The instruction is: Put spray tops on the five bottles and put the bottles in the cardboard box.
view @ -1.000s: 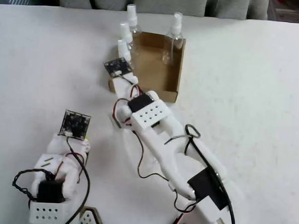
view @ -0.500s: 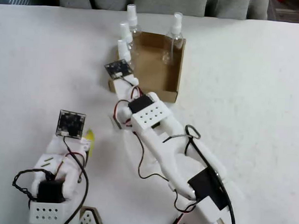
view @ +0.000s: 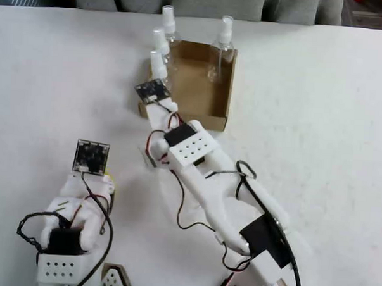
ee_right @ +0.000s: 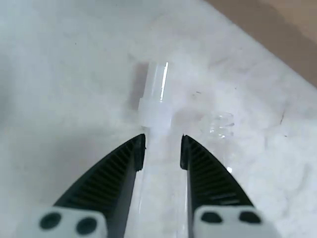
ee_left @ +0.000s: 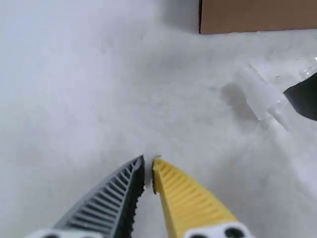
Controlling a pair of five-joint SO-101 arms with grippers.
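The right gripper [ee_right: 162, 144] hangs low over the white table [view: 318, 123], just off the near-left corner of the cardboard box [view: 211, 123]. Its black jaws are a little apart and straddle the tail of a loose spray top [ee_right: 154, 106] lying flat. A clear threaded bottle neck [ee_right: 220, 126] lies just beside it. The left gripper [ee_left: 148, 166] sits nearer and further left — grey and yellow jaws drawn together on nothing. Four capped bottles [view: 221, 52] stand at the box — three along its left wall, one in its far-right corner.
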